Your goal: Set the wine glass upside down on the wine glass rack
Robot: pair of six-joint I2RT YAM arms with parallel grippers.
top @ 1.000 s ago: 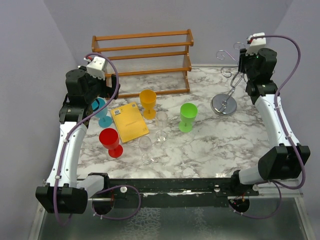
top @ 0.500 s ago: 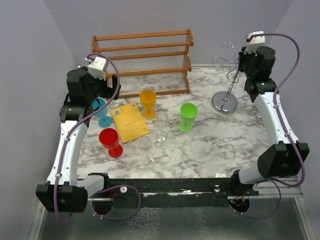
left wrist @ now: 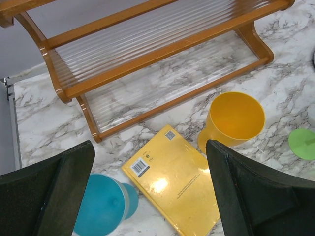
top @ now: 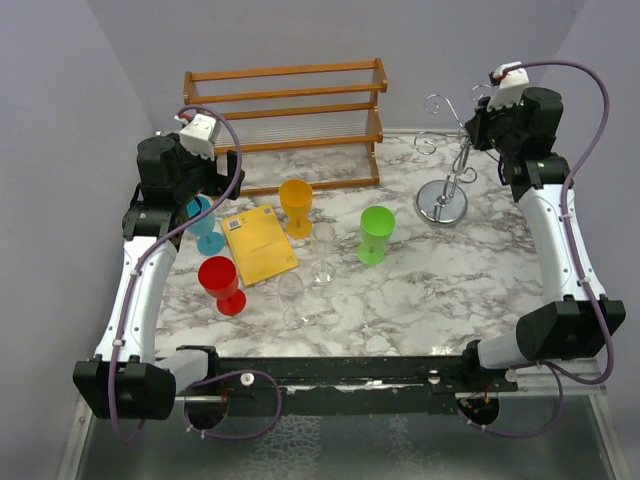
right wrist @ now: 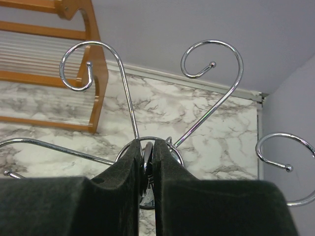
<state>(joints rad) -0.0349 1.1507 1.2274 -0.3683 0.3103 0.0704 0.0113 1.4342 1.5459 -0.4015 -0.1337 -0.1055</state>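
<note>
My right gripper [right wrist: 146,147] was closed on the wine glass rack [top: 441,204], its jaws pinched together on the small metal hub at the top of the pole, where the curled wire arms fan out. The rack was at the far right of the marble table [top: 450,290], its round shiny base down by the tabletop and its pole leaning a little toward my gripper. From overhead I could not tell for certain whether the base sat flat or was tipped up on one edge.

My left gripper [left wrist: 149,147] hung wide open and empty over the left side of the table, above the yellow book [left wrist: 174,184], with the blue cup [left wrist: 101,211] under one finger.

A clear wine glass [top: 322,243] stood upright near the middle of the table, well apart from the rack, and a second clear glass [top: 291,296] stood upright just in front of it. The orange cup [top: 296,203], green cup [top: 376,233] and red cup [top: 221,283] stood around them. The brown wooden shelf [top: 285,120] ran along the far edge.
</note>
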